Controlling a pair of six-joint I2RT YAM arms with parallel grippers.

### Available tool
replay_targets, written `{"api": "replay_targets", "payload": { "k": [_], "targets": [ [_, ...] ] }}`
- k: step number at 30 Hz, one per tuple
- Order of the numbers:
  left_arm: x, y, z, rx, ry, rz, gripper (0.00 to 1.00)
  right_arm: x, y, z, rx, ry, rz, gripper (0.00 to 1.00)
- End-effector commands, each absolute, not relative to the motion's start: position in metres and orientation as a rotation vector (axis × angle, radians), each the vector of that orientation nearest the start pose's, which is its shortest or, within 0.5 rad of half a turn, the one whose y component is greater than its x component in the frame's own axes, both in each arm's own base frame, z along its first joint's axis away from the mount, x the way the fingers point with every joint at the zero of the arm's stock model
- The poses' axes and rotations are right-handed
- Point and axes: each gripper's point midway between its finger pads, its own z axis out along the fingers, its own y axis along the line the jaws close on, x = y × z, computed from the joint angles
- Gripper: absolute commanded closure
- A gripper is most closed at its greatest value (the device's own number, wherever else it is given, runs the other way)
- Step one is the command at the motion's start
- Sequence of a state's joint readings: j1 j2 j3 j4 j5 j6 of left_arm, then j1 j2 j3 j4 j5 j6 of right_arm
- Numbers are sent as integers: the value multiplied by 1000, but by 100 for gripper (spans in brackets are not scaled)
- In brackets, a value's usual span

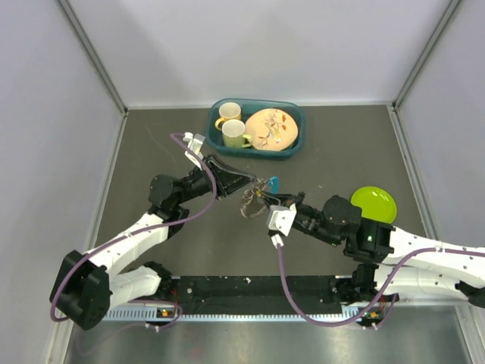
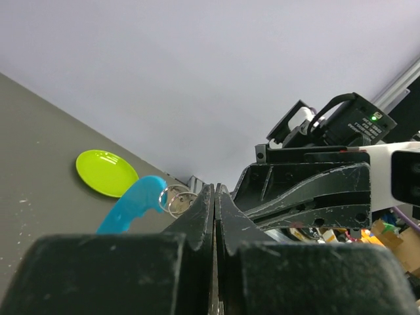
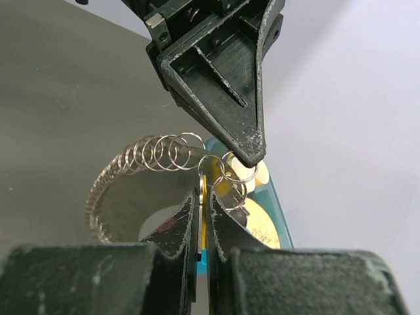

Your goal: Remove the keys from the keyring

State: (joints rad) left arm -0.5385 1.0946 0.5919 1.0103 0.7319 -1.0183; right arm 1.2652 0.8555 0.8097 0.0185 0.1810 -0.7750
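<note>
The keys [image 1: 261, 193] hang between my two grippers above the table's middle. My left gripper [image 1: 254, 183] is shut, its tips [image 2: 215, 190] pinching the thin silvery keyring [image 3: 239, 172]. A teal-blue key head [image 2: 134, 203] dangles beside two small rings [image 2: 174, 200]. My right gripper [image 1: 267, 202] is shut [image 3: 205, 197] on a silvery key with a yellow head [image 3: 200, 216]. A long chain of linked rings [image 3: 131, 164] curls down to the left of that key. The right gripper's fingers [image 2: 295, 210] show close in the left wrist view.
A teal basin [image 1: 258, 101] at the back holds two mugs [image 1: 235, 134] and a patterned plate [image 1: 270, 129]. A lime-green plate [image 1: 373, 203] lies on the table behind the right arm, and also shows in the left wrist view [image 2: 106, 172]. Walls enclose three sides.
</note>
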Motion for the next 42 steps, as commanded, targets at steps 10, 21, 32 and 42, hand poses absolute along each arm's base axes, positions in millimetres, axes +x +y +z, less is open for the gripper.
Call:
{"api": "replay_targets", "payload": {
  "k": [10, 21, 32, 42],
  "targets": [
    [202, -278, 362, 501, 1265, -1594, 100, 159, 293, 332, -1239, 934, 209, 100],
    [200, -280, 359, 540, 1277, -1586, 100, 165, 279, 336, -1208, 933, 151, 100],
    [190, -283, 356, 617, 1284, -1620, 100, 169, 272, 343, -1171, 929, 113, 100],
    [181, -292, 351, 739, 1311, -1689, 100, 171, 274, 356, -1153, 908, 104, 100]
  ]
}}
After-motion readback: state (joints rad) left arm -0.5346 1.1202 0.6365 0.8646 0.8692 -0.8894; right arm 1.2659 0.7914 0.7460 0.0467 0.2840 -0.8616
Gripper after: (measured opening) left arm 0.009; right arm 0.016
